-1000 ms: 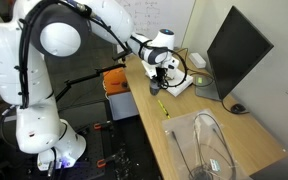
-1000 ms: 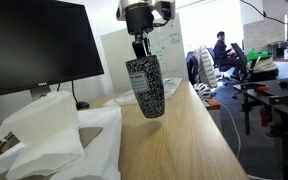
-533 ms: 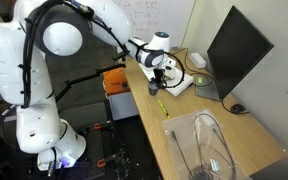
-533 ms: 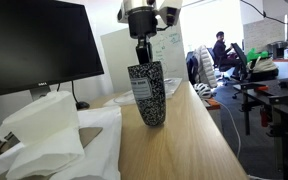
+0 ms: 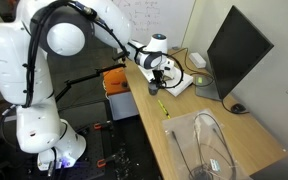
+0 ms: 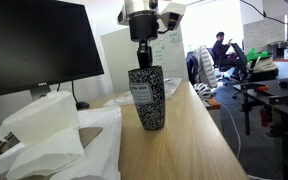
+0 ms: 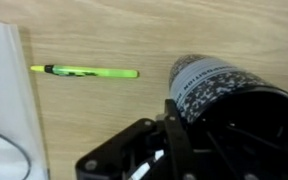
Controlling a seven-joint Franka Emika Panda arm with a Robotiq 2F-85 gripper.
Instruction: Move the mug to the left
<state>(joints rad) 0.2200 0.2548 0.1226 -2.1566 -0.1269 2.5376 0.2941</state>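
Wrist view: mug clamped at its rim by gripper, one finger inside the cup. Was tilted and higher a second ago; now upright and lower, at or just above table, contact unclear. Looks like putting-down stage; only releasing remains. Nearby, apart, green pen.

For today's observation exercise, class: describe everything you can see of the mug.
The mug is a tall cylinder, black with white speckles like a composition-book cover, and has a pale label on its side. In the wrist view its inside looks dark. It stands upright, on or just above the wooden table; whether it touches cannot be told. The fingers pinch its rim from above. A green pen lies apart from it.
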